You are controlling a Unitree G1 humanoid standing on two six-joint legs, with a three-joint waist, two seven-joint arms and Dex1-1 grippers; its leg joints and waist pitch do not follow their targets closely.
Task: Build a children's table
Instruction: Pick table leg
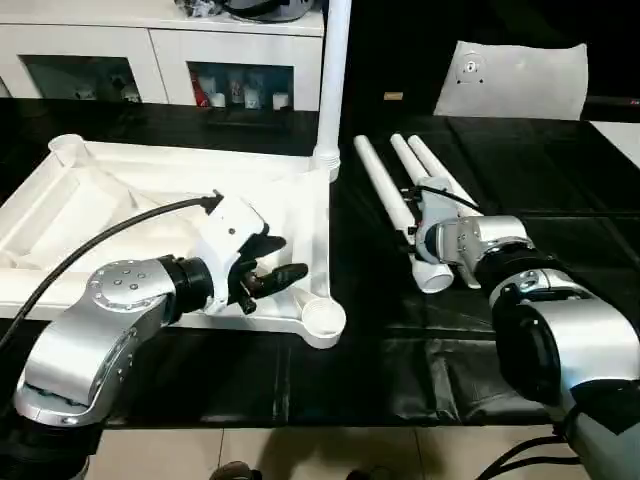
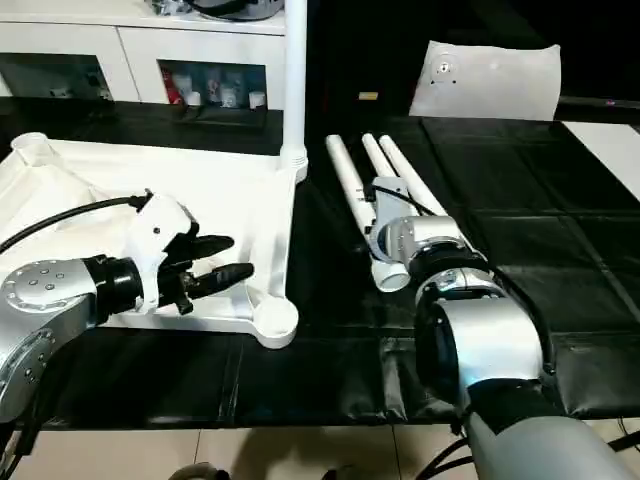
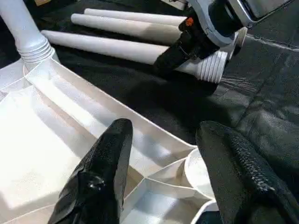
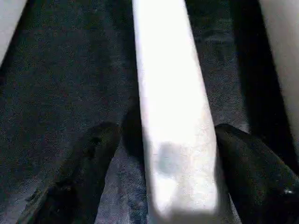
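Picking up leg 2: right gripper (image 4: 159, 186) fingers open round a leg (image 4: 170, 116), not squeezing yet. Left gripper (image 3: 163, 186) open over tabletop (image 1: 60, 215) corner hole (image 1: 322, 318) at 6 o'clock. Next: squeeze, lift.

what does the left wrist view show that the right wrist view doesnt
Left wrist view: the table top with its ribbed underside up, a corner socket, an upright leg in another socket, and the open left gripper over that corner. It also shows the right gripper from outside, at the lying legs.
Right wrist view: a close look at one leg between the right gripper's fingers, not yet clamped.
Both: white legs on the black cover.
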